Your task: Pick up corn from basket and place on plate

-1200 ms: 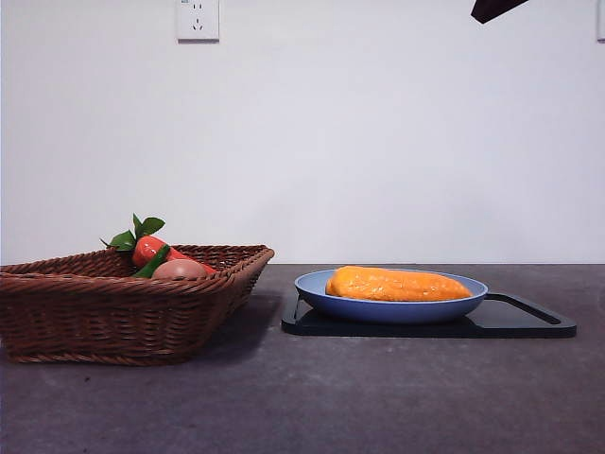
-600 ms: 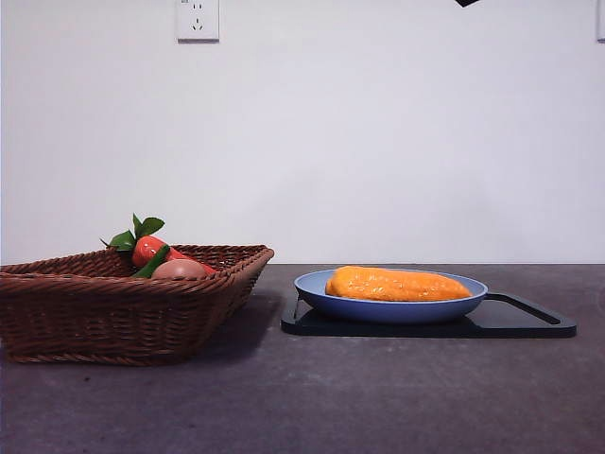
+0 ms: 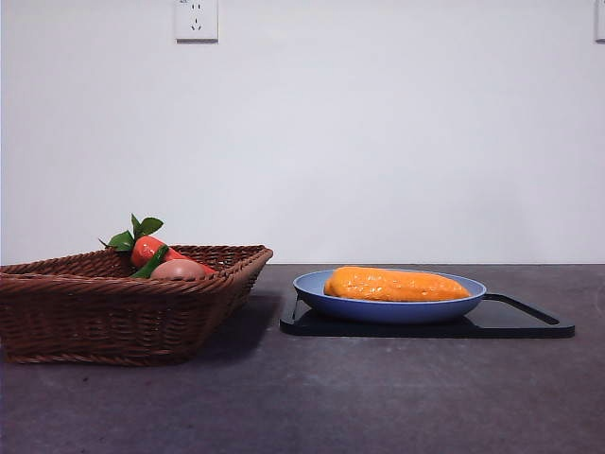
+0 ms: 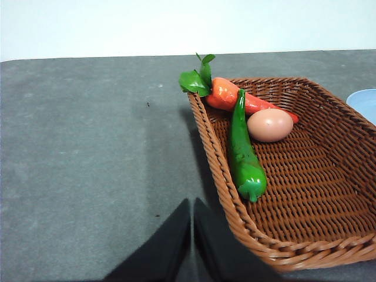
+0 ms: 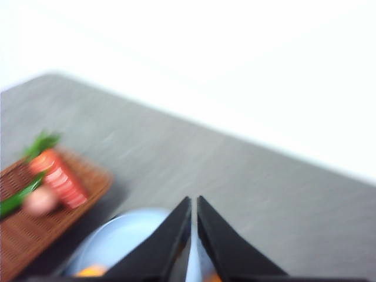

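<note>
The orange-yellow corn point(image 3: 397, 284) lies lengthwise in the light-blue plate point(image 3: 326, 299), right of the brown wicker basket point(image 3: 113, 307). No arm shows in the front view. My left gripper point(image 4: 192, 202) is shut and empty, hovering over the bare table just outside the basket point(image 4: 329, 147). My right gripper point(image 5: 194, 201) is shut and empty, high above the plate point(image 5: 117, 238); a sliver of corn point(image 5: 91, 271) shows at that blurred picture's edge.
A red vegetable with green leaves point(image 4: 229, 94), a green pepper point(image 4: 244, 158) and a pinkish-brown rounded item point(image 4: 269, 124) lie in the basket. A flat black tray with handles point(image 3: 525, 322) sits under the plate. A wall outlet point(image 3: 196, 19) is behind.
The black arm tip at the top right of the front view has risen out of the picture. Corn, plate and basket have not moved.
</note>
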You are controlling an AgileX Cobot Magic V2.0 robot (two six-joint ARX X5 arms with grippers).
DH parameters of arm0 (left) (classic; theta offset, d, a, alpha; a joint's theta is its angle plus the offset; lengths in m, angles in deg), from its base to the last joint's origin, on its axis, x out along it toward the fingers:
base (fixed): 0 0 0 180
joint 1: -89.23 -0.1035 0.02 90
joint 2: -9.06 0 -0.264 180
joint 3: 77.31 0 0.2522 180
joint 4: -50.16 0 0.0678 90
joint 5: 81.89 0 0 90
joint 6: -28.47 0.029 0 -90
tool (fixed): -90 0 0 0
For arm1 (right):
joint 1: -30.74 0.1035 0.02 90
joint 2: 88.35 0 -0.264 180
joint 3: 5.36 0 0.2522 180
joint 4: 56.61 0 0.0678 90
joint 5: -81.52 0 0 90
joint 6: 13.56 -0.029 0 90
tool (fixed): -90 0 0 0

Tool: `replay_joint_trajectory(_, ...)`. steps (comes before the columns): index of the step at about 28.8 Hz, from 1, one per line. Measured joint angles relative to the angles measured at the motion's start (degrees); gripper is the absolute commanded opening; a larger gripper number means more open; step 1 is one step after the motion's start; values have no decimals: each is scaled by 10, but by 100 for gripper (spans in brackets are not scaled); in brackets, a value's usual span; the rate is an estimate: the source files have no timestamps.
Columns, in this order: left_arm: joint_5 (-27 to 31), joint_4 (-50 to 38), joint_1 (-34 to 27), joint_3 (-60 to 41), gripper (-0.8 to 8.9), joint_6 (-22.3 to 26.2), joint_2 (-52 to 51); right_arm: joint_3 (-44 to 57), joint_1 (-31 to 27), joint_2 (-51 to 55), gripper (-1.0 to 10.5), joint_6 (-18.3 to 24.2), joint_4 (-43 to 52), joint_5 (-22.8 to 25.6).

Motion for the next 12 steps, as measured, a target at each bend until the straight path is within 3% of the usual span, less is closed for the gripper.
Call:
replay_joint_trajectory(5,0,0,0,0,8,0,0,169,-82,129,3,-12,114,5)
replay_joint_trajectory(8,0,0,0,0,8,0,0,256,-101,206,3,-15,177,9)
replay_joint_trajectory(12,0,0,0,0,8,0,0,358,-111,293,3,-15,240,53)
